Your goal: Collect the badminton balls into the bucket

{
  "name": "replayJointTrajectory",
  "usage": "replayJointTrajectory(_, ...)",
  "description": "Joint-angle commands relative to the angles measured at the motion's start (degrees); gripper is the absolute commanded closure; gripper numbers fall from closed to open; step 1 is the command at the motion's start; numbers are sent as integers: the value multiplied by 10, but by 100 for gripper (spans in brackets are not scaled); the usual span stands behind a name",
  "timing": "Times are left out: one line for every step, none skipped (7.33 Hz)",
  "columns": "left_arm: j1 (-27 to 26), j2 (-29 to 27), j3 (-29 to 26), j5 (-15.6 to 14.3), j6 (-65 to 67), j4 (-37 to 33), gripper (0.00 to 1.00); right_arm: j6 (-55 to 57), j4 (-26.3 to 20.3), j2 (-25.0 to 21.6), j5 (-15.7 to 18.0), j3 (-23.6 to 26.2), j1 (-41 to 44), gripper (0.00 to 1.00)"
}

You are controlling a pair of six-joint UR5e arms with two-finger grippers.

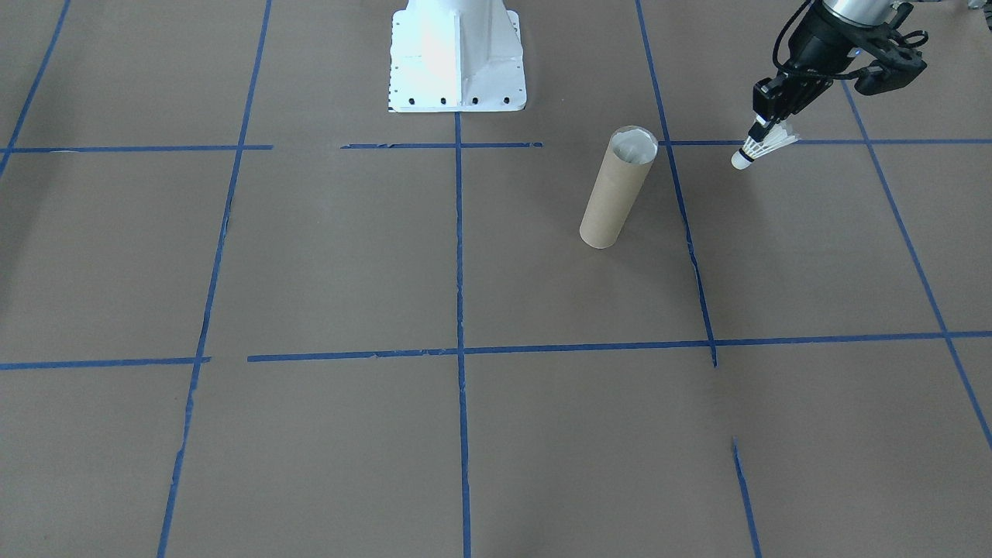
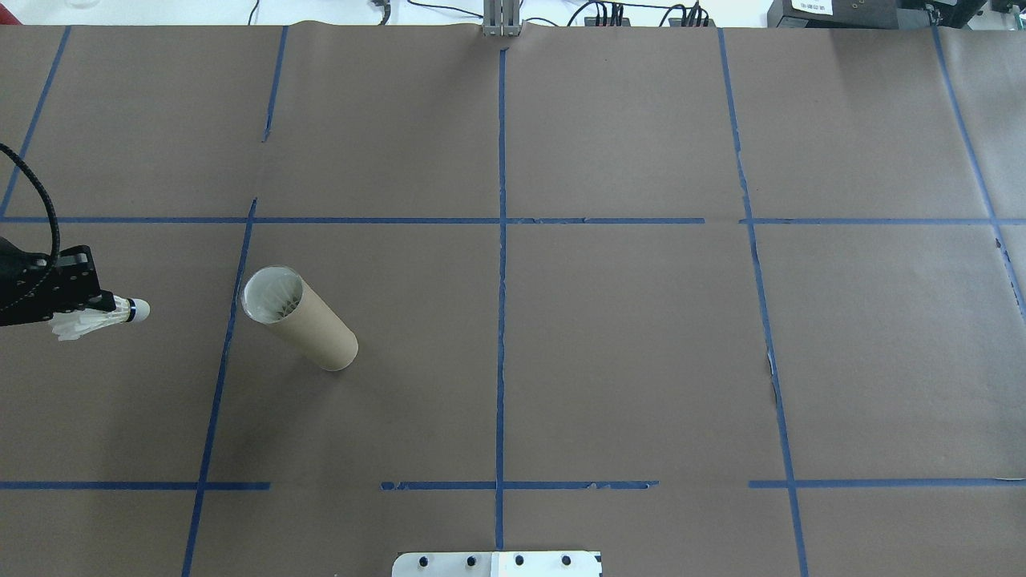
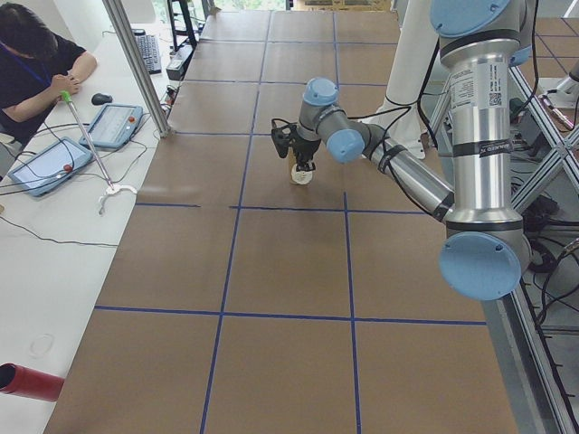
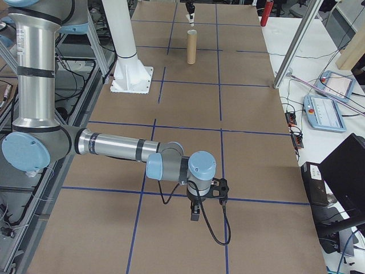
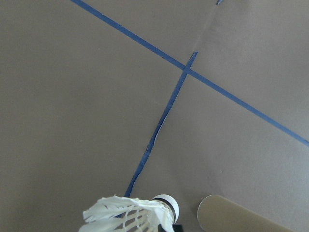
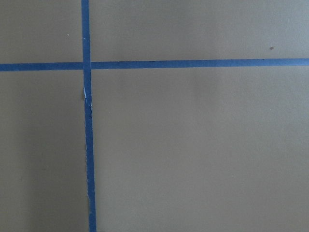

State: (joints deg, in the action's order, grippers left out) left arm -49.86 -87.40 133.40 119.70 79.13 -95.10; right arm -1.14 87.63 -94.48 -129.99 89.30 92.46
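Here the left gripper (image 1: 763,128) pinches the shuttlecock (image 1: 759,147) by its feathers, aloft near the tabletop's left edge, well apart from the upright tube (image 1: 618,188). Its narrow mouth forgives little: an off-centre release could catch the rim, or topple it. The right gripper's (image 4: 195,212) state I cannot tell.

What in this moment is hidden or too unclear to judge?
- Right gripper: shown only in the exterior right view; open or shut is unclear.
- Tube contents: overhead view shows white shapes inside; the count is unclear.
- Left gripper: overhead view's left edge crops the arm.
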Motion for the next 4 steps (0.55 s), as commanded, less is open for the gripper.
replayJointTrajectory(0,-203,13,-6,-54,307,100,0,0,0,0,0,0,0)
replayJointTrajectory(4,-304,8,-15,-63,439,100,0,0,0,0,0,0,0)
replayJointTrajectory(17,-354,5,-18,-63,505,100,0,0,0,0,0,0,0)
replayJointTrajectory(33,-396,-28,-18,-61,542,100,0,0,0,0,0,0,0)
